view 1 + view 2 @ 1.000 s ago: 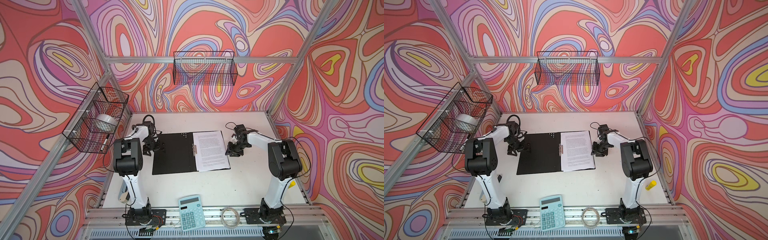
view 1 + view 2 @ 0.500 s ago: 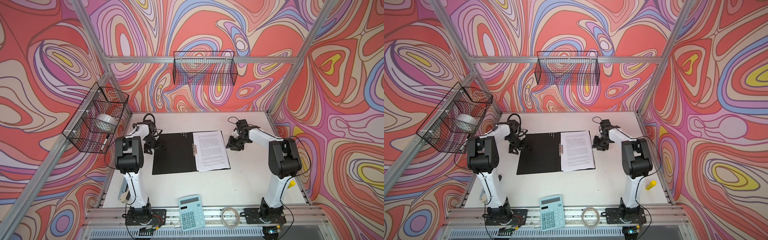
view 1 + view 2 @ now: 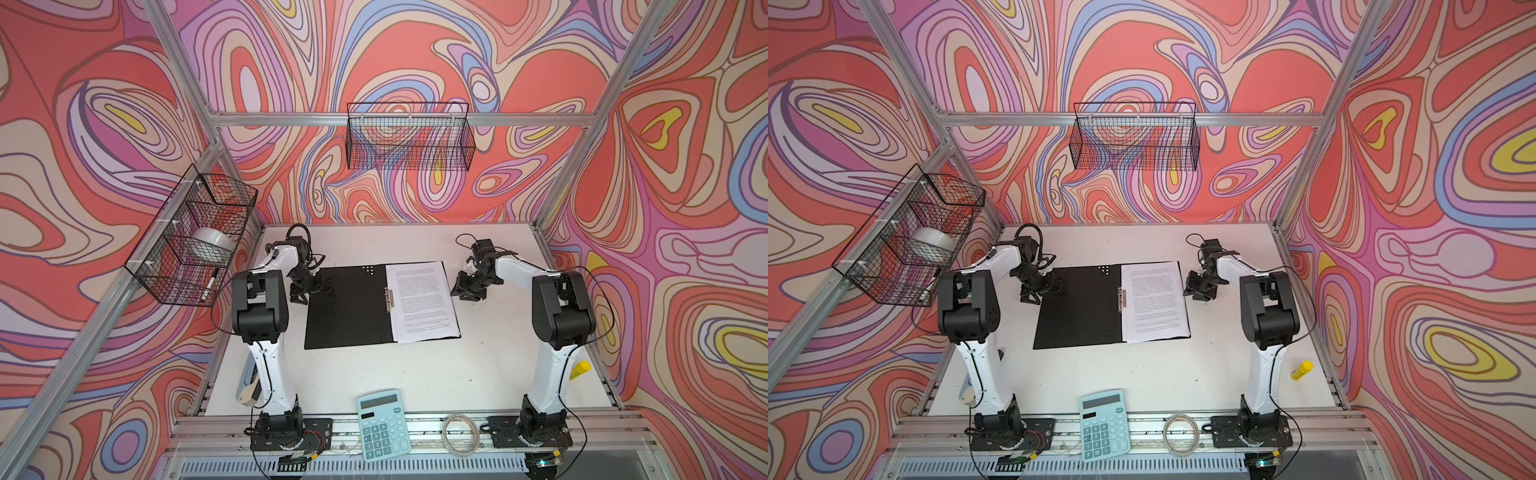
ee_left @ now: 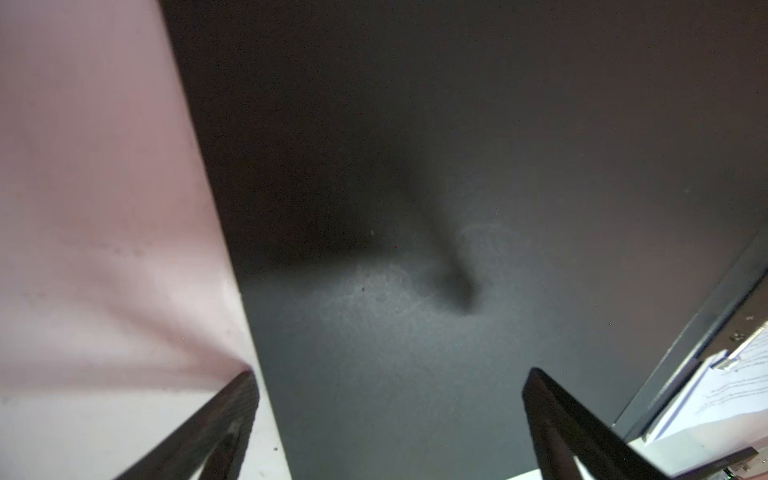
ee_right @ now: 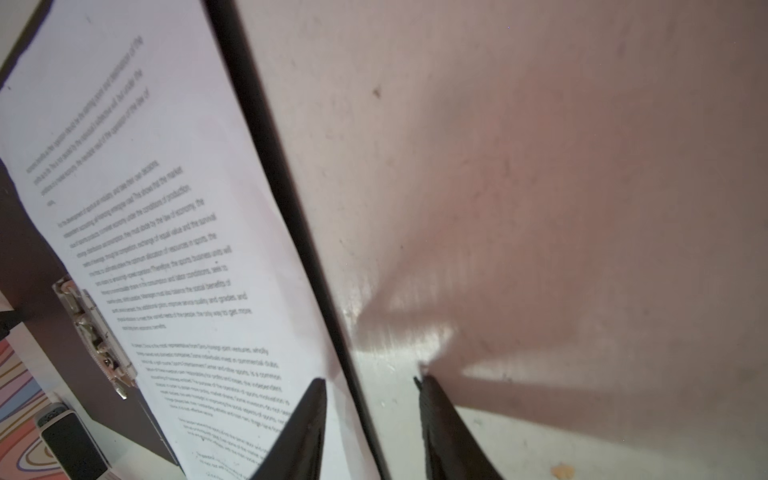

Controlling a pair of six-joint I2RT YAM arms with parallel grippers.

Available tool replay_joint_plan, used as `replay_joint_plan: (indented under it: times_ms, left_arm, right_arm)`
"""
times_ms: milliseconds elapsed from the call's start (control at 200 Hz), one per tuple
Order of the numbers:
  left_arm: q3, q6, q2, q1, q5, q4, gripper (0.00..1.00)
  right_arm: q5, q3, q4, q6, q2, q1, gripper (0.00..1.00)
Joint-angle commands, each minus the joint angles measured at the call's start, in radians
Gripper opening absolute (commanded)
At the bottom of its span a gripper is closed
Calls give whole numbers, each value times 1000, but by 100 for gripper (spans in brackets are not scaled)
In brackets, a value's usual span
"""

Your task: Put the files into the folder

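Along the table's (image 3: 415,374) front edge lie a teal calculator (image 3: 384,424) and a coiled clear cable (image 3: 459,430). A yellow glue stick (image 3: 579,370) sits at the right edge. The folder (image 3: 349,307) lies open mid-table, matte black inside, with a metal spine clip (image 5: 95,332). The files (image 3: 424,299) lie flat on its right half. The left gripper (image 4: 390,374), jaws spread wide, stands at the folder's left edge. The right gripper (image 5: 368,380), jaws apart and grasping nothing, straddles its right edge. The tabletop is scuffed white and the walls (image 3: 415,62) are swirl-patterned.
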Motion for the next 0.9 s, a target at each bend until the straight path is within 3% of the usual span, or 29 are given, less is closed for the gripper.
replay_joint_plan:
  times_ms: [0,561,897]
  left_arm:
    - [14,29,55,1,60,-22,100]
    - [58,56,88,1,71,-44,100]
    - [60,79,91,1,189,-58,100]
  right_arm:
    - [-12,23,-6,-23,33,-4,39]
    - [0,49,-56,-55,86,-8,40]
    - [-7,65,-84,-72,124,-6,40]
